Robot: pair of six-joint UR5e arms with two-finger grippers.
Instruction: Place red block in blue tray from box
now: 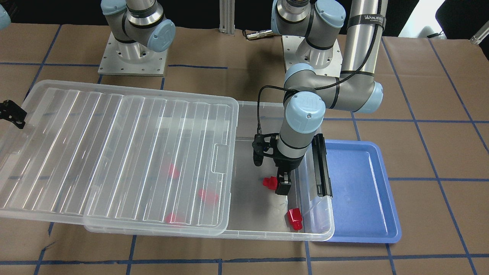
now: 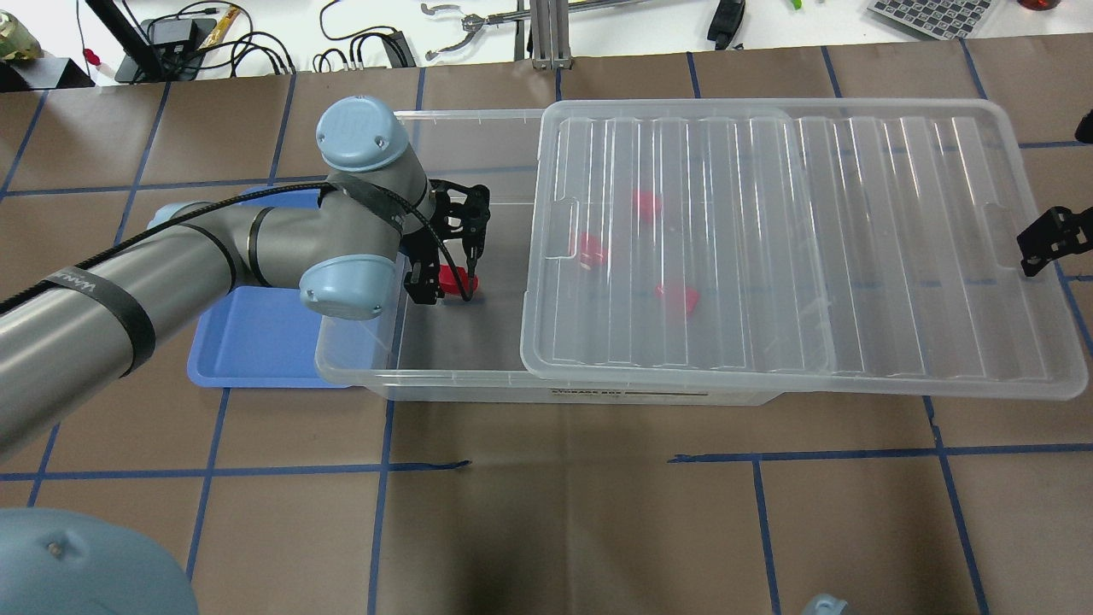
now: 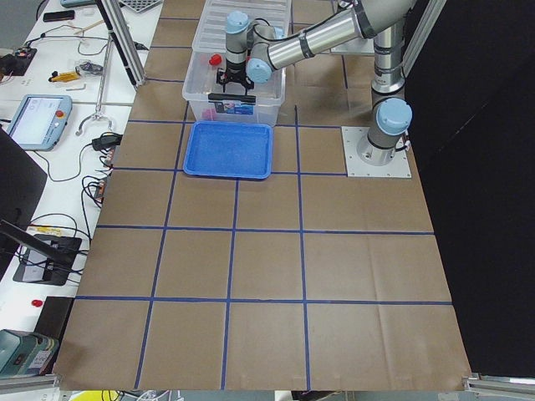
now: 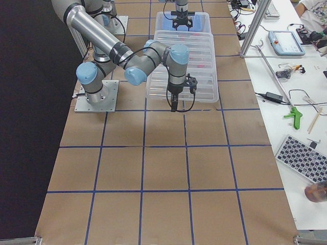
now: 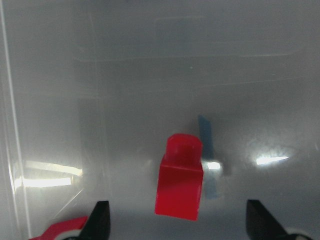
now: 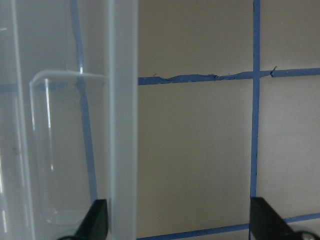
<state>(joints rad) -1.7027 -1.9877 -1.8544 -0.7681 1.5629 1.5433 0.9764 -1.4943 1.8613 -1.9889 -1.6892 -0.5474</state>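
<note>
The clear box (image 1: 267,232) has its ribbed lid (image 1: 114,152) slid toward my right, leaving the end by the blue tray (image 1: 359,191) uncovered. My left gripper (image 1: 282,184) is open and low inside that uncovered end. In the left wrist view a red block (image 5: 180,185) lies on the box floor between the fingertips (image 5: 100,220), untouched. It also shows in the front view (image 1: 269,182) and the overhead view (image 2: 457,278). A second red block (image 1: 295,219) lies near the box corner. Three more show blurred under the lid (image 2: 646,203). My right gripper (image 2: 1046,239) is open at the lid's far end.
A black latch bar (image 1: 321,164) runs along the box's short end between my left gripper and the tray. The tray (image 2: 256,342) holds nothing and touches the box. In the right wrist view the lid's edge (image 6: 122,125) stands just inside one finger.
</note>
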